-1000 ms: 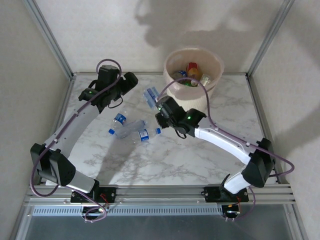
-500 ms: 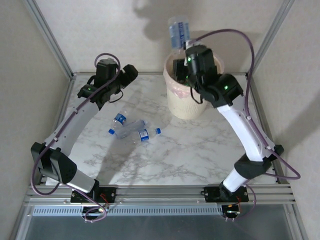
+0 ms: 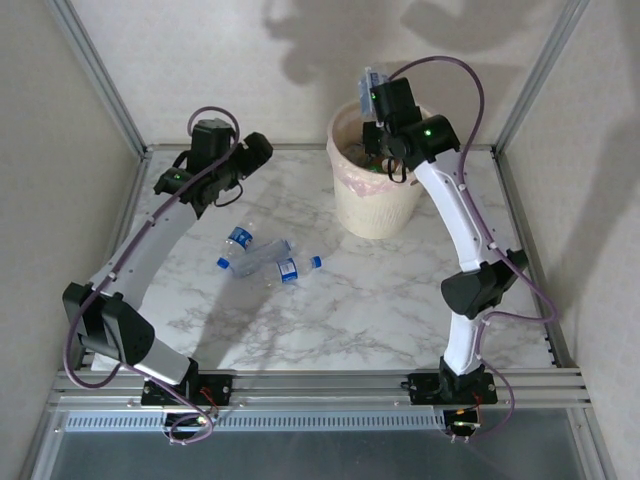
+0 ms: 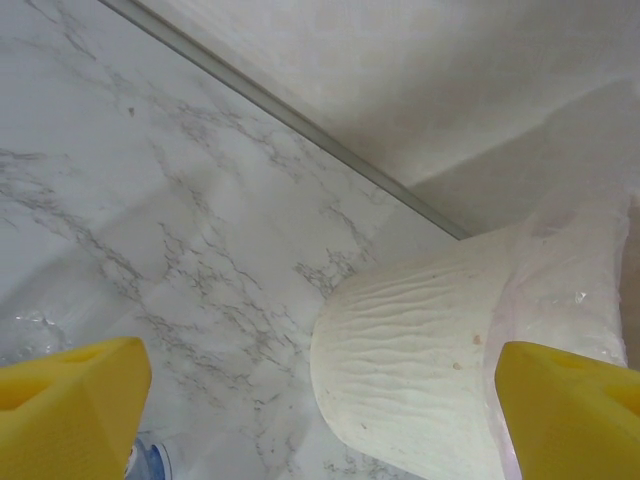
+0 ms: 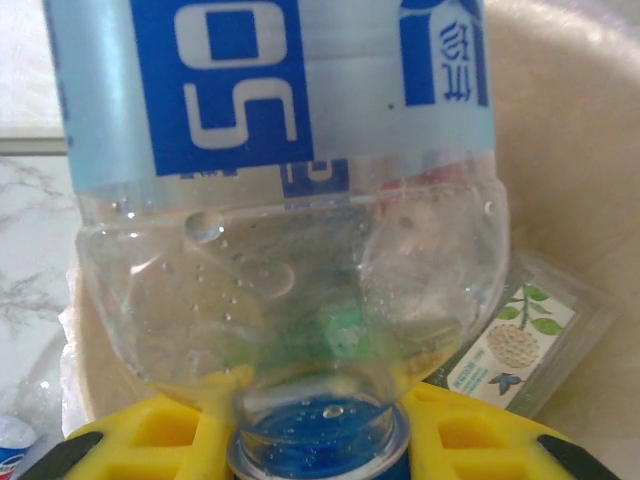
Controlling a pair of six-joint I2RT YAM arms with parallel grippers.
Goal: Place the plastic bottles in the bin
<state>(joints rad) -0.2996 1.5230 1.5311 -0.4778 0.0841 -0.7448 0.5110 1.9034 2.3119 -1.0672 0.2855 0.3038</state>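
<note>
On the table in front of the arm bases, you have three clear crushed bottles [image 3: 265,258] with blue caps and labels, lying in a loose cluster and touching one another. Further back on the left, your left gripper [image 3: 258,152] hangs over the table with its yellow fingers [image 4: 70,400] spread wide and nothing between them. At the far edge stands the cream bin [image 3: 378,212], lined with a pinkish bag and holding several bottles. Above its rim, your right gripper [image 3: 376,96] is clamped nearly closed on the neck of a clear bottle [image 5: 290,200] with a blue label, its blue cap toward the gripper. The wrist view shows the bin's inside directly behind it.
</note>
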